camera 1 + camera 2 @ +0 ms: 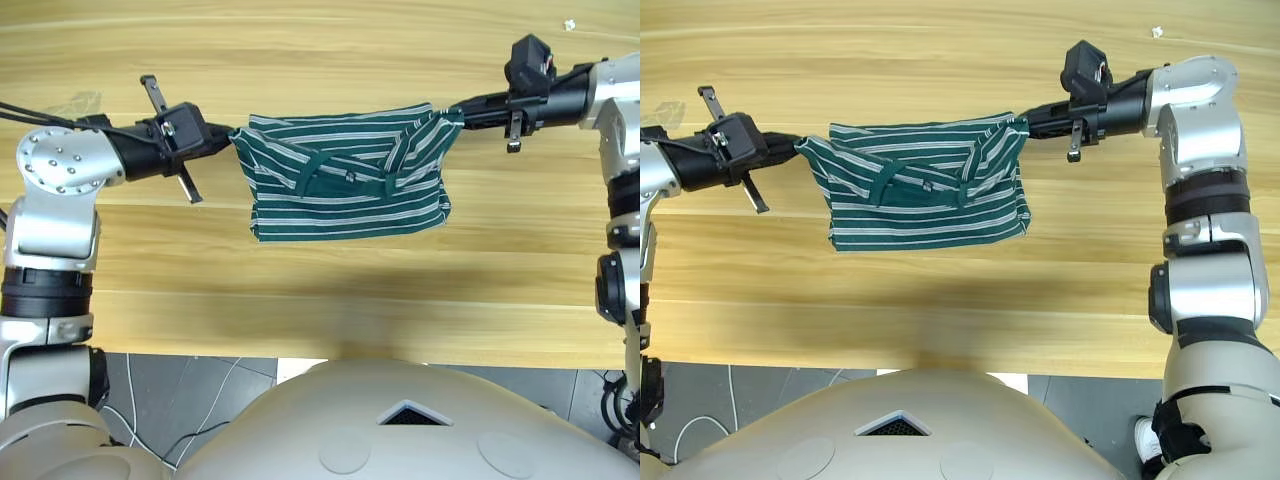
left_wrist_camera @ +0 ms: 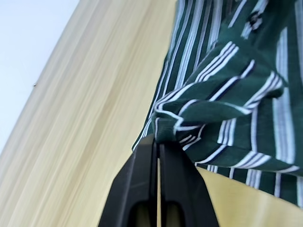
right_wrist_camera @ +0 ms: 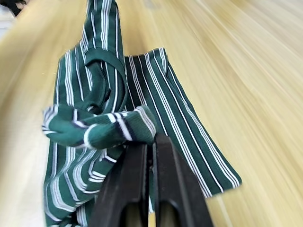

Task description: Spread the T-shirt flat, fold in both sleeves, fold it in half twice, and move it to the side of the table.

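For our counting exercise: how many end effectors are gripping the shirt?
2. The left end effector pinches the shirt at its upper left corner; the right end effector pinches its upper right corner.

Silver-grey jointed left arm [image 1: 58,200], ring of screws on its round elbow cap, black cables, matching right arm [image 1: 1200,200], slim black left gripper [image 1: 232,134] and right gripper [image 1: 1028,122]

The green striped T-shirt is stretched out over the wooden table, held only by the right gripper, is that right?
Not only the right gripper: the left gripper is also shut on a corner of the T-shirt, as the left wrist view shows. Otherwise correct: green, striped, stretched over the wooden table.
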### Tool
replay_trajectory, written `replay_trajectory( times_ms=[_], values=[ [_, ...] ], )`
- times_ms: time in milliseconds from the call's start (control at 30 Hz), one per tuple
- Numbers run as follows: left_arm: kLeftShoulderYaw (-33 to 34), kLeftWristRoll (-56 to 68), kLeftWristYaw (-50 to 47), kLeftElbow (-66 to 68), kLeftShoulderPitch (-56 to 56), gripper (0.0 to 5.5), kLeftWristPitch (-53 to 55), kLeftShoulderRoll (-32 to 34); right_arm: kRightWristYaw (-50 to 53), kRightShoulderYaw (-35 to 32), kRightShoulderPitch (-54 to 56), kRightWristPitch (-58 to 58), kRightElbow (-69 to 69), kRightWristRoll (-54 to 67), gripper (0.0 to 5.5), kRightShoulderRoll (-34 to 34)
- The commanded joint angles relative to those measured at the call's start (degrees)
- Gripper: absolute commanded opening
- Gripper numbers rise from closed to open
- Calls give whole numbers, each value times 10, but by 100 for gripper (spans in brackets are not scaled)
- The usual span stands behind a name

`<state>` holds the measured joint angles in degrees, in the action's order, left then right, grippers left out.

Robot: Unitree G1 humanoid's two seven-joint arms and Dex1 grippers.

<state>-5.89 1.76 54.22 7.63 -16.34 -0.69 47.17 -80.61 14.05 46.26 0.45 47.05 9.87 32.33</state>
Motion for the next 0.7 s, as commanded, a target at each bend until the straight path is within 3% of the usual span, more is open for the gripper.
replay_trajectory(
  times_ms=[33,300,467,700],
  values=[
    [-17,-26,-20,60,-38,0,-27,-30,14,-1,35,-42,81,-36,3,-26],
    [-10,-30,-53,135,-78,0,-49,-72,48,-10,75,-84,176,-81,3,-88],
    [1,-32,-98,230,-124,0,-52,-102,165,-30,89,-107,227,-108,3,-97],
    [23,-45,-232,325,-143,102,-33,-170,295,-44,59,-124,256,-144,139,-93]
  ],
)
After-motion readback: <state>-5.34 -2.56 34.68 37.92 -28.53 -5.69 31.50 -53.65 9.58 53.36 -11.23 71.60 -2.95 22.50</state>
